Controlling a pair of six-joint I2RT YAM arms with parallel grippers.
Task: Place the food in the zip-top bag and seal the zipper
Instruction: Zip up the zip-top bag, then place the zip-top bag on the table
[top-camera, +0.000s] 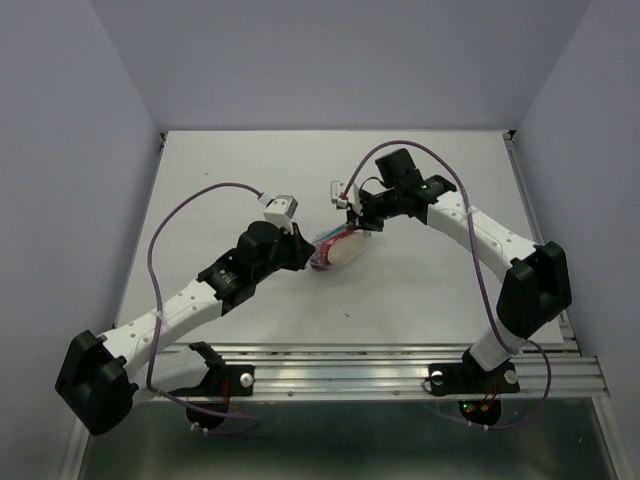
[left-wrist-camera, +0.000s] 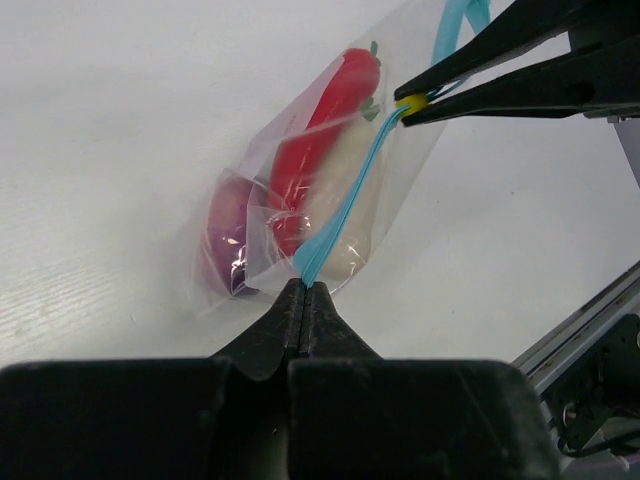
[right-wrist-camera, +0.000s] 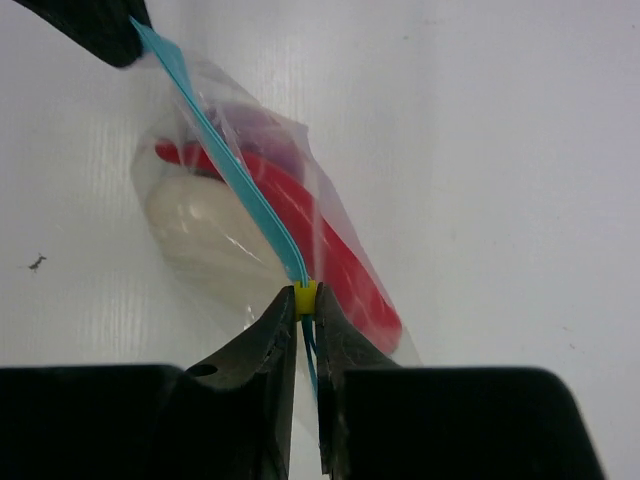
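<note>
Left gripper (left-wrist-camera: 303, 292) clamps one zipper (left-wrist-camera: 350, 195) end taut, seemingly so the right gripper (right-wrist-camera: 306, 318), pinching the slider (left-wrist-camera: 410, 102), can seal the filled bag (left-wrist-camera: 255, 160).

A white table (top-camera: 420, 290) fills the middle. Plain lilac-grey walls close it in: back wall (top-camera: 340, 60) at 12 o'clock, left wall (top-camera: 60, 150) at 9, right wall (top-camera: 600, 100) at 3. A metal rail (top-camera: 350, 372) runs along its 6 o'clock edge. The light is even and the shadows soft.
</note>
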